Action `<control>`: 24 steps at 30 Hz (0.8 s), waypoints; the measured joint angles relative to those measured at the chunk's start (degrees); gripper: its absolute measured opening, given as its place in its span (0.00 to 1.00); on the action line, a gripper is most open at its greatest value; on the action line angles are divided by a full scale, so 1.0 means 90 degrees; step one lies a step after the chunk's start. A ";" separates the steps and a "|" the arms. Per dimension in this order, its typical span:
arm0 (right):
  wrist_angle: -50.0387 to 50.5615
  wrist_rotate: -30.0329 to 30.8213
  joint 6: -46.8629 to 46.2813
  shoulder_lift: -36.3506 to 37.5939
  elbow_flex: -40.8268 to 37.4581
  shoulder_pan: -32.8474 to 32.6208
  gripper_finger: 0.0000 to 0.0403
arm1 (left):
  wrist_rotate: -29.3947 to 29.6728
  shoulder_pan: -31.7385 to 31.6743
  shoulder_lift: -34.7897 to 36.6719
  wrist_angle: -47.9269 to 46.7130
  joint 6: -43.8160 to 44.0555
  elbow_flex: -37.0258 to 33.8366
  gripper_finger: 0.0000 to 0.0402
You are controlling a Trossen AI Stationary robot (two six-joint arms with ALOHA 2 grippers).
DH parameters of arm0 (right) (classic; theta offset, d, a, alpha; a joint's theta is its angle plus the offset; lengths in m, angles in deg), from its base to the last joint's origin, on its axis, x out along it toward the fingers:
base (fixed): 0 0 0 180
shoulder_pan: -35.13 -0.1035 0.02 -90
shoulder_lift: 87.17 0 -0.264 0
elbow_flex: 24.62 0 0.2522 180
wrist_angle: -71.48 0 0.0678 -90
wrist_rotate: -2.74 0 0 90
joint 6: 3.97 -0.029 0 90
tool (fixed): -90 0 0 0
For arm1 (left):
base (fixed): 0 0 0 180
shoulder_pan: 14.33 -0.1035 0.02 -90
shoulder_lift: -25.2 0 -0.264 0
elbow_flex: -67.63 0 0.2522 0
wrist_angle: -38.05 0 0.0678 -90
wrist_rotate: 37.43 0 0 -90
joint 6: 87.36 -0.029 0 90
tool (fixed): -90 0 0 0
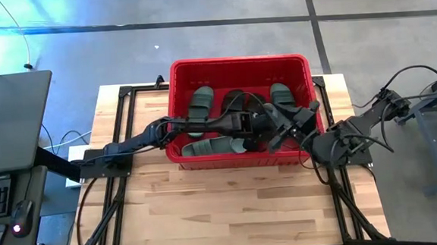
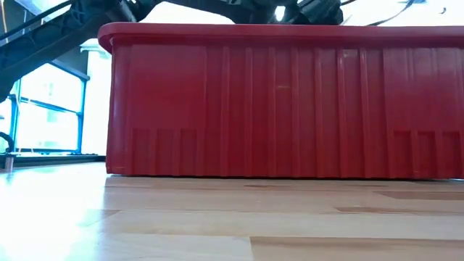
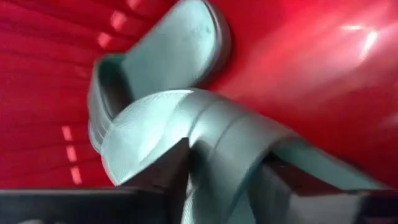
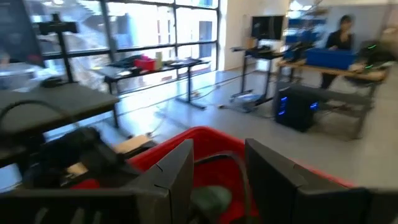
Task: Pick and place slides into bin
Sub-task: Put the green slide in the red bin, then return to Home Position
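I had both arms reaching over the bin (image 1: 239, 63), which sat at the far side of the counter (image 1: 231, 205). My left pincer (image 3: 221, 186) was down inside the bin, clamped on a sage green slide (image 3: 205, 155); in the left wrist view the two dark fingers (image 3: 165, 168) pressed either side of its strap, with another green slide (image 3: 161, 62) lying on the red floor just beyond it. From above, several more slides (image 1: 202, 101) already lay in the bin and none remained on the bare counter. My right pincer (image 4: 217, 180) hovered above the bin's right part, fingers apart, nothing between them. I judged this the placing step, near the end of the task. The next move called for opening the left pincer to drop the slide, then lifting both arms clear without tangling, since they sat close together
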 joint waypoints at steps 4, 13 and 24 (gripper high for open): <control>0.0219 -0.0650 -0.0270 0.0000 0.0000 0.0000 0.33 | 0.0025 0.0103 0.0290 -0.0646 0.0188 -0.0001 0.43; 0.0293 -0.2585 -0.0273 0.0000 0.0006 0.0000 0.33 | -0.0093 0.0565 0.1777 -0.2293 0.1280 -0.0015 0.57; 0.0377 -0.5946 -0.0394 0.0020 0.0002 -0.0047 0.33 | -0.0263 0.1117 0.3606 -0.3370 0.1990 -0.0001 0.59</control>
